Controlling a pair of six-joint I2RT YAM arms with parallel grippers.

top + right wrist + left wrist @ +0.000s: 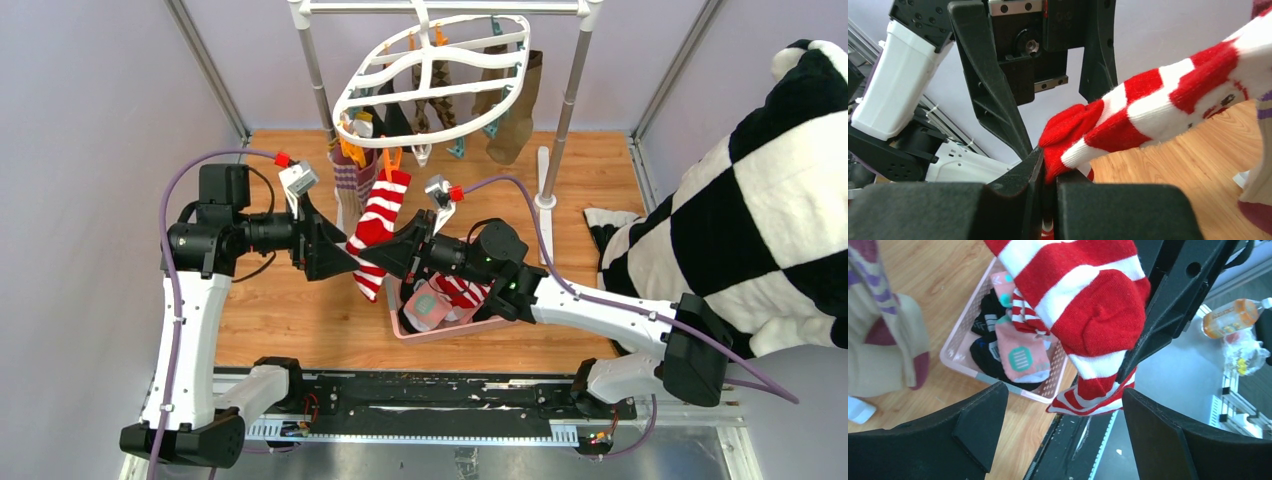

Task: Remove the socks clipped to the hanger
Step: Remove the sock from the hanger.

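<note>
Pinching the striped sock [378, 222] low in my right gripper [1049, 172]; it stretches far and up to its clip [392, 160]; left gripper [1063, 395] spread wide.

Right hand [1048, 175] pinches toe of red-white striped sock [1158, 107] at bottom centre; sock stretches to upper right. Above, left hand [1060, 122] spread wide. Wooden desk [1168, 185] lower right.

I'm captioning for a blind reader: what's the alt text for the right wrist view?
The right gripper is shut on a red-and-white striped sock that stretches up to the right. The open left gripper faces it from behind. Wooden floor shows at lower right.
</note>
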